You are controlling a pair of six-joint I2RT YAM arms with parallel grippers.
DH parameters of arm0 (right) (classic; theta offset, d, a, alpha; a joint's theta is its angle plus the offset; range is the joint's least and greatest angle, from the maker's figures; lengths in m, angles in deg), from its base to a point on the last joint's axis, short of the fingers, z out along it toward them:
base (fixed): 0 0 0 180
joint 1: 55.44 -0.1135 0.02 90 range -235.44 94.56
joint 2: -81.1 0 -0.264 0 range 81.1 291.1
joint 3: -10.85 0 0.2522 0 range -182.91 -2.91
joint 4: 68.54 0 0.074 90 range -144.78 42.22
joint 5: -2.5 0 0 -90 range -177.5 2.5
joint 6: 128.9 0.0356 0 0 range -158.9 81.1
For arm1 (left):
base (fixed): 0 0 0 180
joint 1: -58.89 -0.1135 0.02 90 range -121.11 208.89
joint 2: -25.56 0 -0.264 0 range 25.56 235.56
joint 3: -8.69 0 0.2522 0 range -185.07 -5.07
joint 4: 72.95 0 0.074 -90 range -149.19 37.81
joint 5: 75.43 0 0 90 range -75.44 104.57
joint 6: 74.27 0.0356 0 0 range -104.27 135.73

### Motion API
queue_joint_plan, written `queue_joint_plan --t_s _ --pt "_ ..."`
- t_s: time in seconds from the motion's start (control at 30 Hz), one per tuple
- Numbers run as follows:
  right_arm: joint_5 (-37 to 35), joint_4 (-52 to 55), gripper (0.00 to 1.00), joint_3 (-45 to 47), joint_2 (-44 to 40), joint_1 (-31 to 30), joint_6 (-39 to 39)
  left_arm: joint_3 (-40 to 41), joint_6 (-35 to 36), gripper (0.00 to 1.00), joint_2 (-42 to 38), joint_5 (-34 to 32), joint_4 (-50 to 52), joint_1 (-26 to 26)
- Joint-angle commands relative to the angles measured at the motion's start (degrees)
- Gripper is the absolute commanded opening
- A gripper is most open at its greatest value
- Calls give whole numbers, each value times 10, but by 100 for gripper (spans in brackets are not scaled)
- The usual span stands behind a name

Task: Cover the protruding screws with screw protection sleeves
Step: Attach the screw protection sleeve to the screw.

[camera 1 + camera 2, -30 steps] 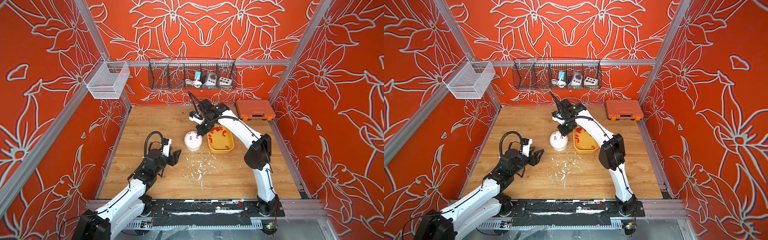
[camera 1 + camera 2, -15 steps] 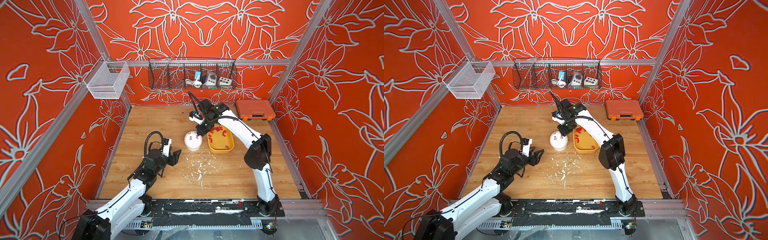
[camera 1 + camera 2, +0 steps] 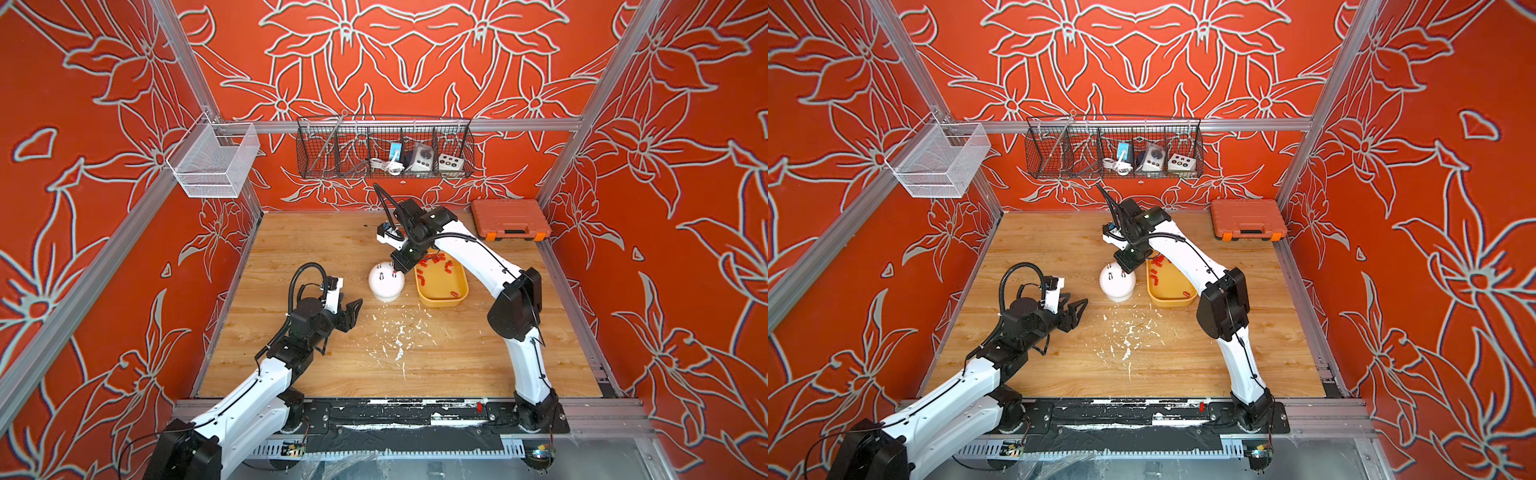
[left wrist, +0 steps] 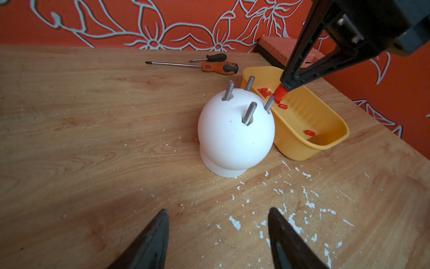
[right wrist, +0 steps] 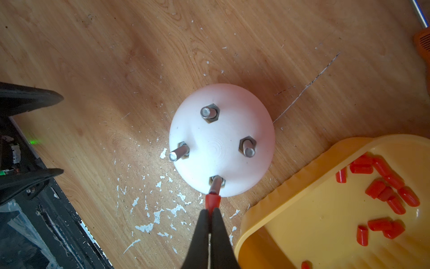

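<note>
A white dome (image 3: pixel 386 284) stands mid-table with several grey protruding screws (image 5: pixel 209 113) sticking up from its top, three of them bare. My right gripper (image 5: pixel 211 210) is shut on one red screw protection sleeve (image 5: pixel 213 200), held at the tip of the screw nearest the tray (image 5: pixel 216 184). In the left wrist view that sleeve (image 4: pixel 279 93) sits at the same screw's (image 4: pixel 269 104) tip. Several loose sleeves (image 5: pixel 384 186) lie in the yellow tray (image 3: pixel 441 300) beside the dome. My left gripper (image 4: pixel 217 210) is open and holds nothing, low over the table in front and to the left of the dome.
Two screwdrivers (image 4: pixel 218 67) lie behind the dome. An orange tool case (image 3: pixel 511 220) sits at the back right corner. A black wire basket (image 3: pixel 384 149) and a white mesh basket (image 3: pixel 212 160) hang on the walls. White flakes (image 3: pixel 399 332) dot the wood in front of the dome.
</note>
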Motion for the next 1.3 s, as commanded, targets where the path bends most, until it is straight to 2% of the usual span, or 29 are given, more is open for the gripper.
queue_joint_plan --t_s 0.0,0.17,0.33,0.63,0.83,1.27 --pt "39 16 0 -1 -1 -7 0 -8 9 66 0 5 -9 3" --pt "42 20 0 -11 9 -6 13 -8 10 65 -2 5 -7 3" --pt "-5 41 0 -15 13 -7 9 -10 9 65 -3 3 -4 2" --pt "-36 94 0 -41 37 -11 -6 -11 8 65 5 6 -8 3" --pt "-45 116 0 -78 52 -25 -15 -15 8 65 11 9 -6 3" --pt "-34 92 0 -60 62 -25 15 -14 9 66 10 7 -5 3"
